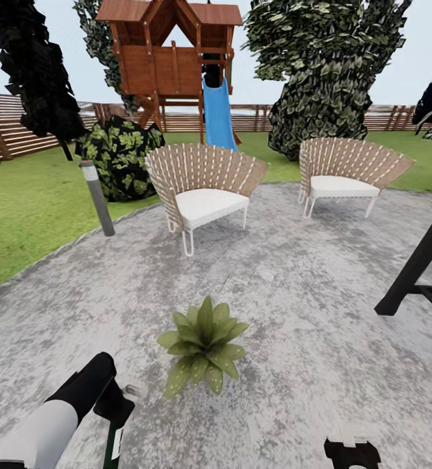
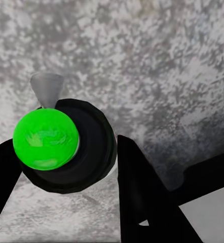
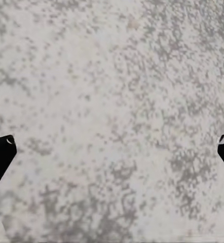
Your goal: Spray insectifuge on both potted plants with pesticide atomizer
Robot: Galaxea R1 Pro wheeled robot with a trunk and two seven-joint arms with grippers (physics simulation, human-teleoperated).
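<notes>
From the head camera I'm looking over a round patio (image 1: 294,312) of mottled grey and white stone, rough and speckled, with lawn (image 1: 27,208) beyond its curved edge. One potted plant (image 1: 204,339), a low rosette of pointed, pale-flecked green leaves, sits on the paving just ahead of me, between my two arms; its pot is hidden under the leaves. My left gripper (image 2: 66,167) is closed around the pesticide atomizer (image 2: 76,152): in the left wrist camera its black fingers (image 2: 142,192) press either side of a rounded dark body topped by a glossy bright green dome, with a pale conical nozzle poking out beyond. In the head view the bottle's dark green body (image 1: 113,443) hangs below that hand, near the plant and to its left. My right gripper (image 3: 112,147) has its jaws spread wide and holds nothing, with speckled stone under it. Further back stand two fan-backed woven chairs (image 1: 202,189) with white cushions, a grey bollard (image 1: 97,197), a wooden playhouse (image 1: 170,58) with a blue slide, and a brown slatted fence (image 1: 14,124).
</notes>
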